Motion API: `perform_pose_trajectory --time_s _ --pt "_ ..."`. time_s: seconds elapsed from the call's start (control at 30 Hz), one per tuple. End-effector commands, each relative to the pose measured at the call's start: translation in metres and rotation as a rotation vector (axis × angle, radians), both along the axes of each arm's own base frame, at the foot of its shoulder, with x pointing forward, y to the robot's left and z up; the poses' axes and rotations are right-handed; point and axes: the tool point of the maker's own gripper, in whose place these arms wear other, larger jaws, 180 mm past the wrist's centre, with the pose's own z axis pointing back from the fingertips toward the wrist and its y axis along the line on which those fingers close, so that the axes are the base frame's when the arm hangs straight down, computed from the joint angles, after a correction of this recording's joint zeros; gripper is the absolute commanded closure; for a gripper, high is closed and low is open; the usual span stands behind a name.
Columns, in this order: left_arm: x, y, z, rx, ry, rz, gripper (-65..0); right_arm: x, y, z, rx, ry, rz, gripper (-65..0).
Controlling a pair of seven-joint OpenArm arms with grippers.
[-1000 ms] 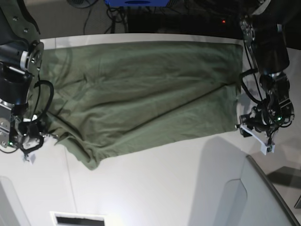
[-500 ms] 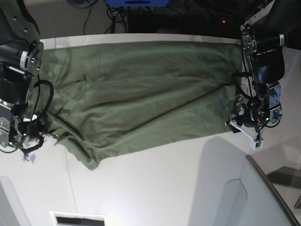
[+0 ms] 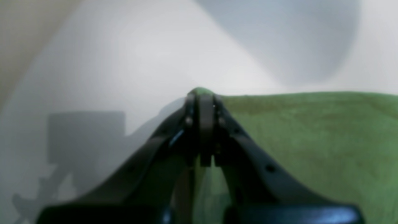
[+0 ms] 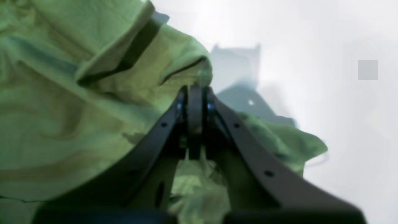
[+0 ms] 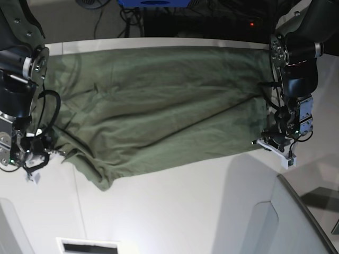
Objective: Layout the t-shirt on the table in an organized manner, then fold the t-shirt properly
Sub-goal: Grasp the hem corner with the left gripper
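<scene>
The large smooth white table [image 5: 180, 211] is carrying the plain olive-green short-sleeved cotton t-shirt [image 5: 159, 106], which is lying spread out across the table's far half, its long upper side running close along the far edge and its cloth showing shallow diagonal creases. In the base view, one end of the t-shirt is reaching toward the table's right edge and the other toward the left edge, where the fabric is bunching into folds and a lower corner is drooping toward the middle of the table. A grey angled panel [image 5: 296, 222] is sitting at the near right corner. The left end effector [image 3: 201, 99] is sitting at the t-shirt's near corner by the table's right edge, its jaws pressed together and pinching the hem of the t-shirt, with a small lip of green cloth peeking past the tips. The right end effector [image 4: 195, 91] is sitting at the crumpled end by the left edge, its jaws likewise pressed together and pinching a fold of the t-shirt, with rumpled cloth lying on both sides of it.
</scene>
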Motion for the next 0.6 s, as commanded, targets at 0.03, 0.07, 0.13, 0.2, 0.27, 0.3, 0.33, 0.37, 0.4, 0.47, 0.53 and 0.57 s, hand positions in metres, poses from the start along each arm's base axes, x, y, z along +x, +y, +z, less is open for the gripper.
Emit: perform_pose_trajectory --time_s 0.03,0.07,0.13,0.2,0.27,0.3,0.33,0.37,0.4,0.47,0.53,0.57 --pt "0.003 -0.008 0.001 -0.012 0.015 -0.017 0.0 0.017 -0.006 0.016 -0.013 -0.053 -0.003 0.0" --pt "0.005 -0.009 0.002 -0.013 0.01 -0.018 0.0 0.017 -0.006 0.017 -0.013 -0.054 -0.003 0.0" --pt "0.018 -0.011 0.012 -0.009 -0.017 -0.025 0.0 0.019 -0.005 0.018 -0.012 -0.059 -0.003 0.0" --pt "0.029 -0.01 0.023 -0.01 -0.043 -0.022 0.0 0.025 -0.006 0.021 -0.015 -0.089 -0.006 0.0" --pt "0.043 -0.008 0.036 -0.004 -0.072 -0.023 0.0 0.029 -0.007 0.023 -0.019 -0.115 -0.008 0.0" --pt "0.049 -0.007 0.042 0.0 -0.084 -0.024 0.0 0.031 -0.007 0.024 -0.02 -0.123 -0.008 0.0" --pt "0.055 -0.007 0.048 0.002 -0.098 -0.025 0.0 0.032 -0.008 0.025 -0.023 -0.131 -0.009 -0.2" --pt "0.06 -0.006 0.054 0.003 -0.11 -0.024 0.0 0.035 -0.008 0.028 -0.024 -0.143 -0.008 -0.2" --pt "0.066 -0.005 0.061 0.004 -0.124 -0.023 0.0 0.039 -0.008 0.031 -0.035 -0.152 0.005 -0.2" --pt "0.076 0.001 0.074 0.014 -0.15 -0.018 0.0 0.047 -0.001 0.035 -0.063 -0.166 0.054 -0.2" --pt "0.086 0.001 0.086 0.014 -0.176 -0.018 0.0 0.056 0.004 0.041 -0.1 -0.19 0.105 -0.2" --pt "0.09 0.001 0.091 0.014 -0.186 -0.018 0.0 0.06 0.003 0.045 -0.119 -0.203 0.124 -0.2"
